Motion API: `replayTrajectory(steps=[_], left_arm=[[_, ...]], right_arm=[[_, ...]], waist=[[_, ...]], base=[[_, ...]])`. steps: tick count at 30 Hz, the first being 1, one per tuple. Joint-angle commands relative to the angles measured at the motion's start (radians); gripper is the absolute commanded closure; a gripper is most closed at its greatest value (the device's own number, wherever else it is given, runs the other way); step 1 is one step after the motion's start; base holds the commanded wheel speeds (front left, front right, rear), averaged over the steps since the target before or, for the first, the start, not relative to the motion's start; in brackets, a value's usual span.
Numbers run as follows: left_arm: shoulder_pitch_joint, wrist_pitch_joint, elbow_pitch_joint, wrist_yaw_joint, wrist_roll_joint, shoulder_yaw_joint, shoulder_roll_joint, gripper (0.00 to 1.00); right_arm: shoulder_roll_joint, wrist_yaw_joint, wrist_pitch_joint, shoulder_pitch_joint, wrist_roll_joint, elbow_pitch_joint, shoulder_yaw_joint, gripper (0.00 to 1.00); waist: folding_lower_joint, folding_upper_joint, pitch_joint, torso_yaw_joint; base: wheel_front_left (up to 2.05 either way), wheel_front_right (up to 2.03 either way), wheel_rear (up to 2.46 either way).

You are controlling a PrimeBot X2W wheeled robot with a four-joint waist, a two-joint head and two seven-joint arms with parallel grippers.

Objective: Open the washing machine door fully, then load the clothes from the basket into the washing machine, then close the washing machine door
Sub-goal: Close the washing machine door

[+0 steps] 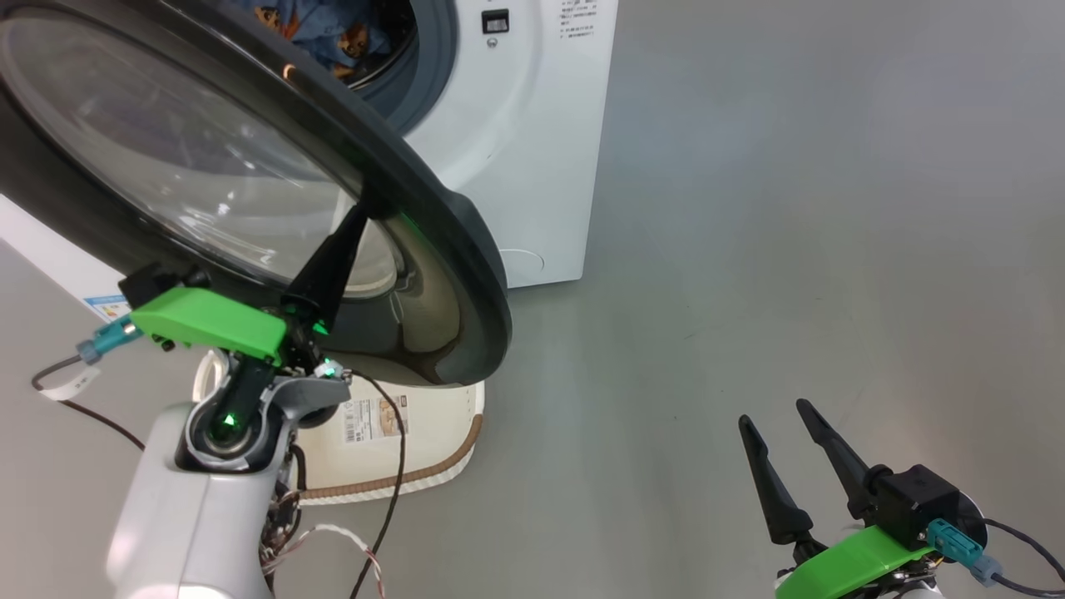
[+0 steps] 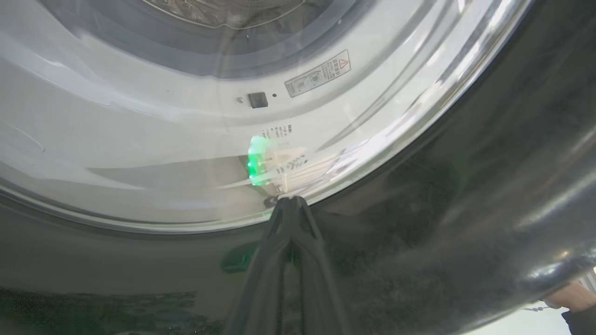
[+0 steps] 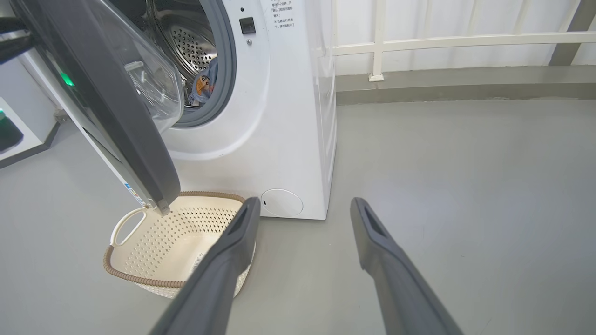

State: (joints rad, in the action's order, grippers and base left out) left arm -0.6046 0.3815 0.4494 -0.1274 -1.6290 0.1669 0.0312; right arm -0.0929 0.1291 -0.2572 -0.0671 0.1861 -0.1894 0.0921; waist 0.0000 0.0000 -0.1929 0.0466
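Floor [image 1: 749,249]; L end effector [image 1: 366,208] touching door [image 1: 466,258].

grey floor [image 3: 465,186], basket [image 3: 135,278], washing machine [image 3: 288,116]

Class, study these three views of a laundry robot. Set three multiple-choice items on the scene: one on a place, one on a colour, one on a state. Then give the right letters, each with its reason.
1. Where are the light blue printed clothes? A in the steel drum of the white boxy washing machine; B on a chair; C on a shelf.
2. What colour is the woven-look rim of the cream perforated plastic basket? A green; B brown; C blue.
3. How is the right gripper? A shut on cloth; B shut on nothing; C open.
Key: 1 A, they lie behind the grey rubber ring; 2 B, a brown band circles its top; 3 C, its dark fingers stand well apart.
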Motion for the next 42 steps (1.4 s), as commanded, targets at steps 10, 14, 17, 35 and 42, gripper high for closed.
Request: replayTrajectory(steps=[10, 14, 17, 35, 42], left_arm=[[-0.003, -0.111, -0.041, -0.003, 0.136, 0.029, 0.056, 1.00], [0.048, -0.235, -0.057, -0.003, 0.266, 0.104, 0.106, 0.51], [0.085, -0.353, -0.046, -0.003, 0.344, 0.152, 0.139, 0.00], [0.335, -0.643, 0.035, 0.013, 0.843, 0.087, 0.129, 0.00], [0.453, -0.643, -0.059, 0.023, 1.055, -0.055, 0.073, 0.00]], right_arm=[[0.005, 0.002, -0.005, -0.023, 0.000, 0.021, 0.021, 0.00], [0.007, 0.002, -0.005, -0.017, 0.001, 0.021, 0.013, 0.00], [0.006, 0.002, -0.005, -0.010, 0.001, 0.019, 0.008, 0.00], [-0.011, 0.002, -0.005, 0.029, 0.004, 0.022, -0.015, 0.00], [-0.004, 0.002, -0.005, 0.041, 0.008, 0.021, -0.020, 0.00]], waist=[[0.0000, 0.0000, 0.017, -0.016], [0.0000, 0.0000, 0.032, -0.029], [0.0000, 0.0000, 0.051, -0.045], [0.0000, 0.0000, 0.157, -0.169], [0.0000, 0.0000, 0.194, -0.200]], base=[[0.00, 0.00, 0.00], [0.00, 0.00, 0.00], [0.00, 0.00, 0.00], [0.00, 0.00, 0.00], [0.00, 0.00, 0.00]])
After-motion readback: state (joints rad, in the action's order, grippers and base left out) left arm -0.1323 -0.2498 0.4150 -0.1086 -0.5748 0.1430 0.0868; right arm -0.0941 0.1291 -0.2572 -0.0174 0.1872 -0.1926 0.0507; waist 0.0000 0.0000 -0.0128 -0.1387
